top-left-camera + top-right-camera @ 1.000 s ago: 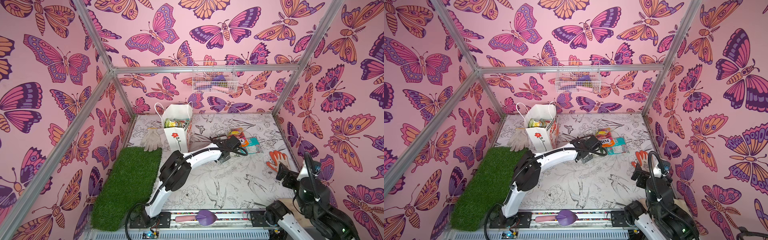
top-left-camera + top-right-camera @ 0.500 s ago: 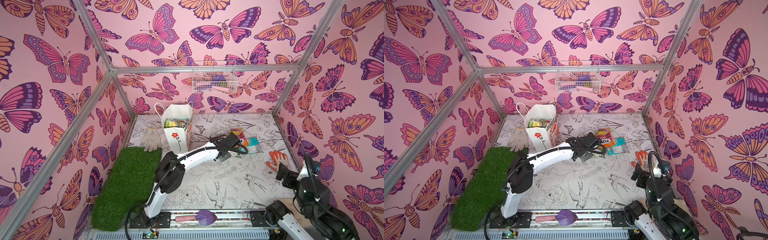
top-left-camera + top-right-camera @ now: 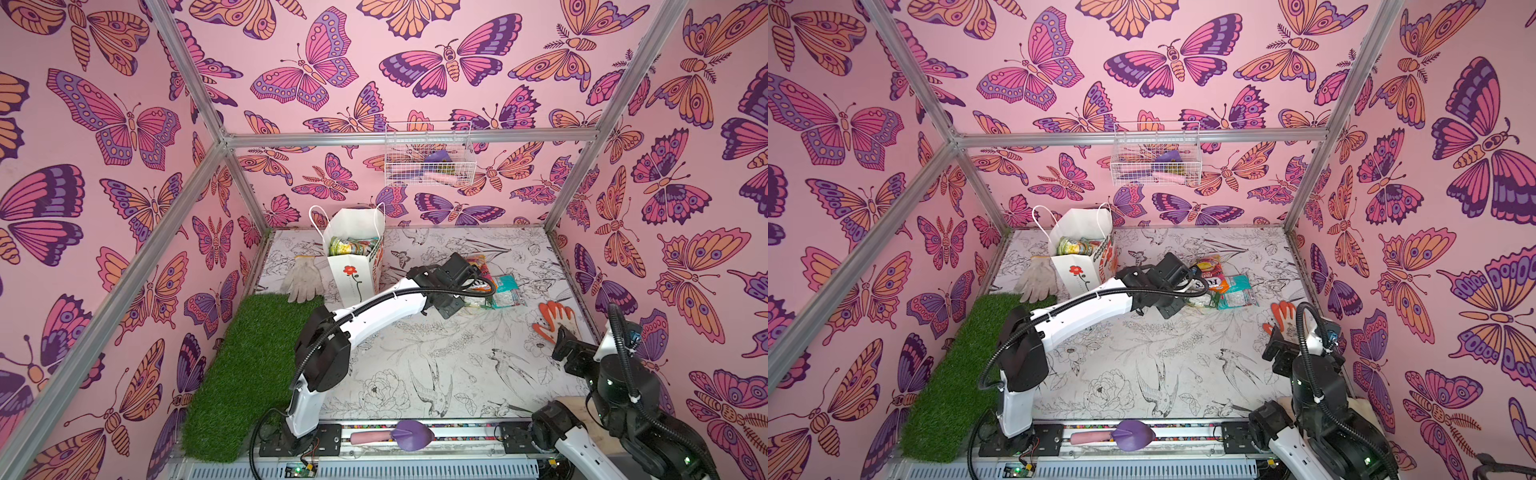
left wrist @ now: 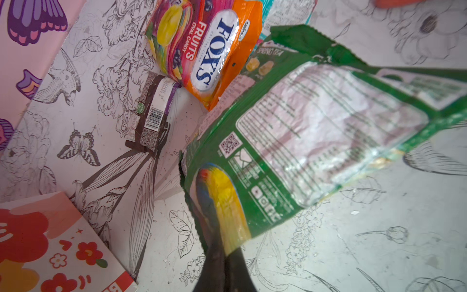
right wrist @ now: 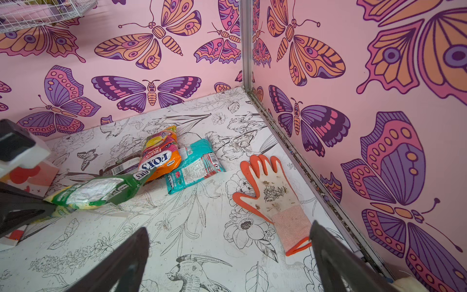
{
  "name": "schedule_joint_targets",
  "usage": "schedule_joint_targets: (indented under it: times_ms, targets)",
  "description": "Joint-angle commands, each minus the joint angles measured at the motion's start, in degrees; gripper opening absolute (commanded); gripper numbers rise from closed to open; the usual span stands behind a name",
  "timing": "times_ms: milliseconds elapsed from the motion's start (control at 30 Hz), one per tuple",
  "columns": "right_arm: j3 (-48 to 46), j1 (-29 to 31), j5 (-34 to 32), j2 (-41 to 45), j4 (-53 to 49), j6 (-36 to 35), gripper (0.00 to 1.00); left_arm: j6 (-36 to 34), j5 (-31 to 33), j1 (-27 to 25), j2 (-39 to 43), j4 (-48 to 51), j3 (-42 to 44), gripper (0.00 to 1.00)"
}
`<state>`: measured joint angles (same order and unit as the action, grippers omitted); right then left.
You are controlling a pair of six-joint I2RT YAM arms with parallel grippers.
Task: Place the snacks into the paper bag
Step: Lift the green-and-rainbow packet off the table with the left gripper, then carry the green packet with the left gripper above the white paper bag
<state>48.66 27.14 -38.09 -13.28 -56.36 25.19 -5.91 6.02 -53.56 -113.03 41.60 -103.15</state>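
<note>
My left gripper (image 4: 222, 242) is shut on one end of a green snack packet (image 4: 316, 131), which slants away from its fingers well above the floor. That packet also shows in both top views (image 3: 478, 301) (image 3: 1204, 301) and in the right wrist view (image 5: 96, 192). Beside it lie the orange FOX'S bag (image 4: 209, 50), a dark brown bar (image 4: 154, 113) and a teal packet (image 5: 192, 166). The white paper bag (image 3: 353, 266) (image 3: 1079, 266) stands upright at the back left with snacks (image 3: 353, 246) inside. My right gripper (image 5: 228, 228) hangs open at the right, holding nothing.
An orange glove (image 5: 270, 192) lies by the right wall, just ahead of my right gripper. A white glove (image 3: 303, 278) lies left of the bag, above a green grass mat (image 3: 249, 374). A wire basket (image 3: 428, 158) hangs on the back wall. A purple trowel (image 3: 399, 434) rests at the front edge.
My left arm's elbow has swung down and to the left while its gripper stayed over the snack pile. The right arm has not moved.
</note>
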Motion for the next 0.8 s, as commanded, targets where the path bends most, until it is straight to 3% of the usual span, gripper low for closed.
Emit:
schedule_joint_targets:
  times_ms: [0, 367, 767]
  targets:
    - [-0.4, -0.2, -0.5, 0.5, 0.4, -0.4, 0.99, 3.8, -7.9, 2.0, 4.3, -2.9, 1.5, 0.00]
    - [-0.4, -0.2, -0.6, 0.6, 0.4, -0.5, 0.99, 9.6, -20.4, 6.7, 11.7, -11.1, 8.1, 0.00]
    - [-0.4, -0.2, -0.5, 0.6, 0.4, -0.4, 0.99, 14.3, -28.2, 9.8, 17.5, -18.4, 13.9, 0.00]
